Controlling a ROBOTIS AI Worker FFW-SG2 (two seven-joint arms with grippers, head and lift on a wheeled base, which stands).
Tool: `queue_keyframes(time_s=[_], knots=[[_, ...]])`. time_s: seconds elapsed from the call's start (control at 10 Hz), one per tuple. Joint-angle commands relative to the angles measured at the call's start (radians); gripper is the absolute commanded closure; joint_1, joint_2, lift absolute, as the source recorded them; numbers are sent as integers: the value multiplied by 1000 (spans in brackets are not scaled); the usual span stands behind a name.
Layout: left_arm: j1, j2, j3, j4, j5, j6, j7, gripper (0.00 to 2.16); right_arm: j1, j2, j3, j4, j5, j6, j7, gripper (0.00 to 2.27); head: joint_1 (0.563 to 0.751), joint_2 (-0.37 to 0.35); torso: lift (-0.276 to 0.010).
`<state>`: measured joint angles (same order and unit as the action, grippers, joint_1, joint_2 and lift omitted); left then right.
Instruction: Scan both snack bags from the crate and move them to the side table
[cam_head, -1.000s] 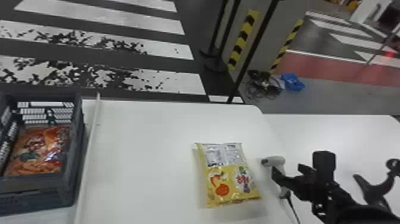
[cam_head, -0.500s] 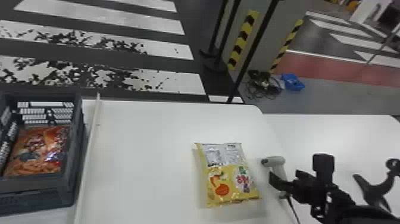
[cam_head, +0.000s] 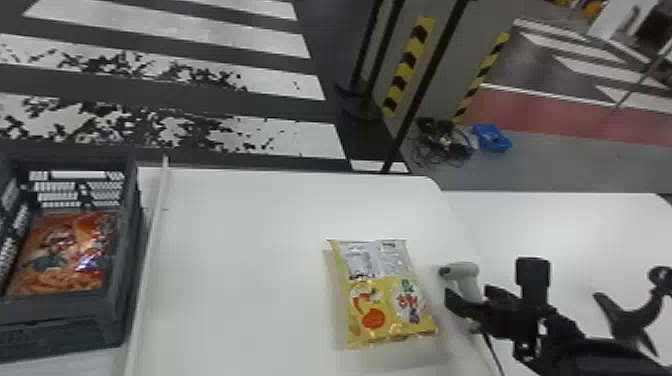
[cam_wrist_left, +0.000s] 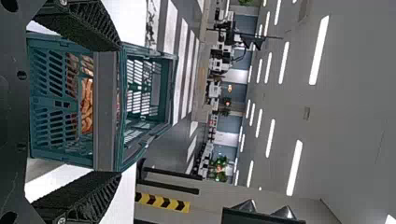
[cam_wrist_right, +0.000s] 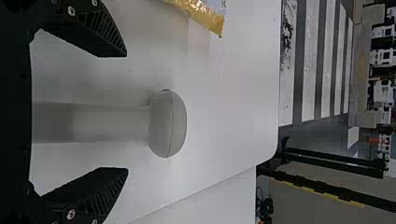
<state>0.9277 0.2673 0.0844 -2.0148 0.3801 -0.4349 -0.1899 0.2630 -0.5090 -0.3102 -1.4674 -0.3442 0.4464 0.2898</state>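
The yellow snack bag (cam_head: 385, 295) lies flat on the white table, left of the grey scanner (cam_head: 462, 275). My right gripper (cam_head: 471, 296) is at the scanner's handle. In the right wrist view, my right gripper (cam_wrist_right: 126, 113) is open, with the handle of the scanner (cam_wrist_right: 167, 123) between its spread fingers and space on both sides. An orange snack bag (cam_head: 65, 252) lies inside the dark crate (cam_head: 112, 312) at far left. My left gripper (cam_wrist_left: 119, 110) is open before the crate's near wall (cam_wrist_left: 106, 112), and the orange bag (cam_wrist_left: 87, 105) shows behind the slats.
A raised pale strip (cam_head: 150, 250) runs between crate and yellow bag. The side table (cam_head: 560, 225) adjoins on the right, where a black curved piece (cam_head: 632, 317) shows beside the right arm. A thin cable (cam_head: 494, 352) hangs from the scanner. Posts stand behind the tables.
My right gripper has moved down a little, bringing its fingers closer around the scanner's handle. Both snack bags, the crate and the scanner have kept their places.
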Motion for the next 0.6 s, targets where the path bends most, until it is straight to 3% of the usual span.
queue_keyframes(time_s=[0.0, 0.1, 0.2, 0.3, 0.4, 0.5], knots=[[2, -3, 0, -4, -1, -1, -2, 39, -10, -9, 6, 22, 5, 1, 6, 184, 695, -350, -95], [5, -5, 2, -5, -1, -8, -3, 39, -14, -19, 14, 35, 14, 4, 12, 367, 695, -350, -95], [6, -5, 3, -7, -1, -11, -3, 39, -16, -26, 17, 36, 16, 28, 23, 937, 695, -350, -95], [6, -5, 3, -7, -1, -11, -3, 39, -18, -31, 16, 36, 16, 44, 28, 1730, 695, -350, -95], [6, -5, 3, -7, -1, -11, -3, 39, -13, -32, 14, 32, 14, 50, 32, 1997, 695, -350, -95], [6, -5, 3, -9, -1, -11, -5, 39, 7, -31, 0, 10, 13, 19, 31, 2017, 695, -350, -95]])
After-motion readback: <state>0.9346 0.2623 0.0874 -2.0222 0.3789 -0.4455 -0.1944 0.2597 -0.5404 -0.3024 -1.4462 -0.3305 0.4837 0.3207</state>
